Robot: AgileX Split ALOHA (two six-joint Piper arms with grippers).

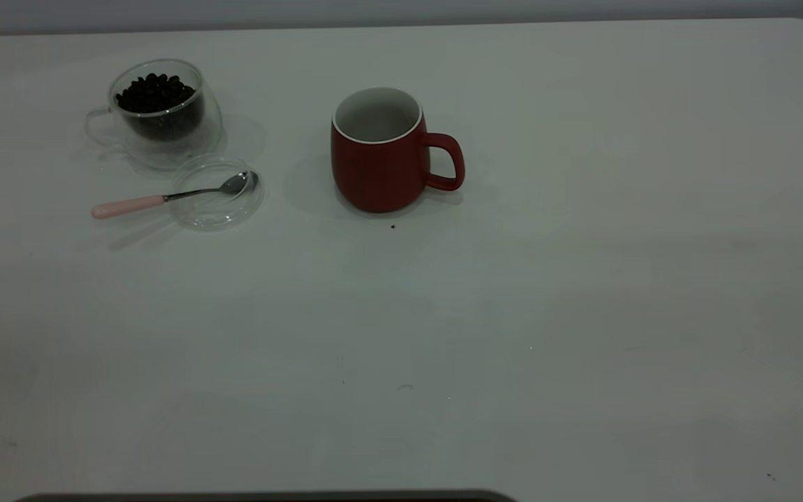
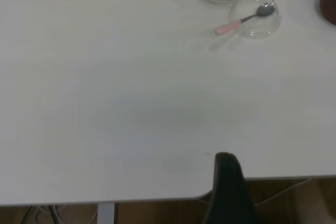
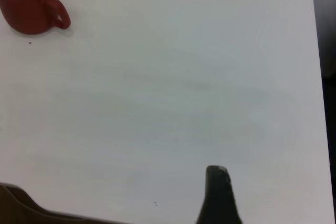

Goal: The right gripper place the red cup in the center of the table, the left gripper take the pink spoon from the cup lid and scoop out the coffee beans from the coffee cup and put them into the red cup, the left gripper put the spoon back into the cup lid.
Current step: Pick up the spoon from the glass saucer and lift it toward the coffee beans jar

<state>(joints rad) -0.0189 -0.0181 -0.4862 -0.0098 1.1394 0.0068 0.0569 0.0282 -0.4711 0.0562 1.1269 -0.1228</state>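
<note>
1. Exterior view shows the red cup [image 1: 379, 159] upright near mid-worktop [image 1: 583, 293], empty, so placing looks done.
2. My left hand [image 2: 227, 182] sits at the near edge, holding nothing; I cannot tell how far it is open.
3. Next I judge: reach the spoon [image 1: 164, 198], its bowl in the lid [image 1: 215, 192], just beside the glass cup [image 1: 156, 115] of beans [image 1: 155, 92].
4. My right hand [image 3: 218, 192] is parked.

Far from the left claw [image 2: 227, 182] at the table [image 1: 513, 314] edge, seemingly, the pink-handled metal spoon [image 1: 164, 197] rests in the clear glass lid [image 1: 215, 192], the bean-filled [image 1: 155, 92] double-walled glass cup [image 1: 157, 115] just beyond and the round-bellied red ceramic mug [image 1: 382, 150] off to its right.
</note>
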